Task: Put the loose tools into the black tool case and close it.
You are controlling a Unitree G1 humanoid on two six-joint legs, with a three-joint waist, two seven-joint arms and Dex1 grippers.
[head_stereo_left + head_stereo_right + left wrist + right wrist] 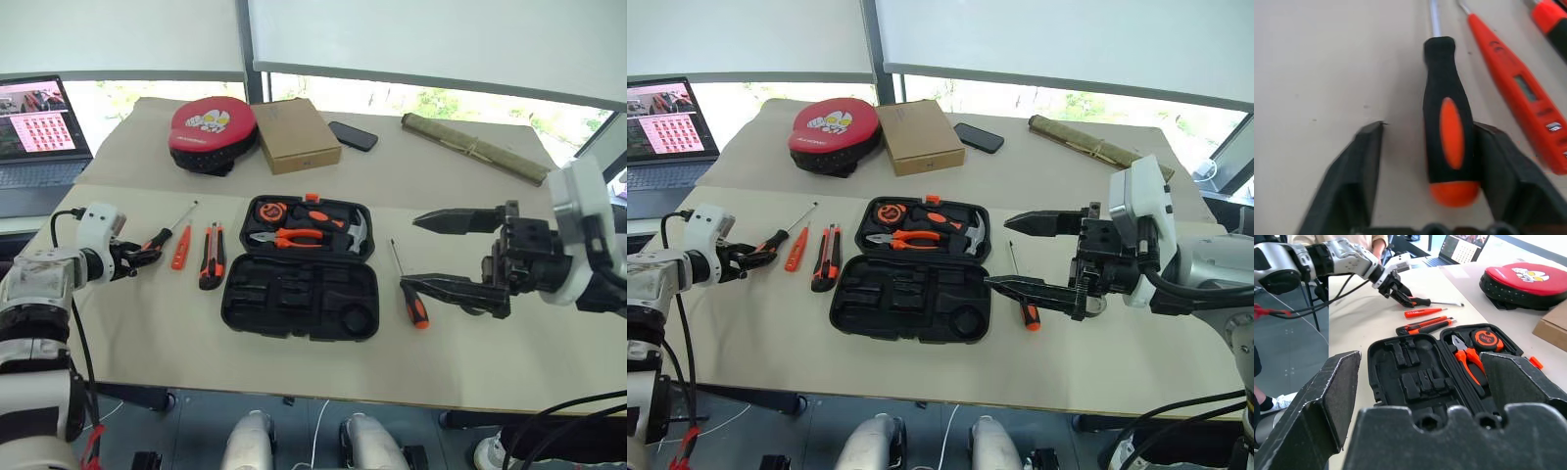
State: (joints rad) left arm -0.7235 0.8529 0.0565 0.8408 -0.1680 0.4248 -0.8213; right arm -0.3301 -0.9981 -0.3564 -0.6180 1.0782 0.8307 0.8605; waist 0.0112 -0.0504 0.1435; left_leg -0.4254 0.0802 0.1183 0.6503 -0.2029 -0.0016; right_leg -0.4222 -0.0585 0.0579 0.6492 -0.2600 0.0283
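Observation:
The black tool case (pixel 294 294) lies open in the middle of the table, its near half showing bare slots. Left of it lie a black-and-orange screwdriver (pixel 157 238), a slim orange tester screwdriver (pixel 181 250) and a utility knife (pixel 212 257). My left gripper (pixel 143 255) straddles the first screwdriver's handle (pixel 1449 127). One finger (pixel 1503 166) touches the handle and the other stands off with a gap. Another screwdriver (pixel 415 305) lies right of the case. My right gripper (pixel 411 253) hovers wide open above it, pointing left, with nothing held.
Pliers (pixel 294 237), a hammer and a tape measure sit in the case's far half. Behind the case are a red-and-black pad (pixel 211 127), a cardboard box (pixel 296 132), a phone (pixel 353 135) and a rolled bundle (pixel 475 147). A laptop (pixel 34 137) stands at the far left.

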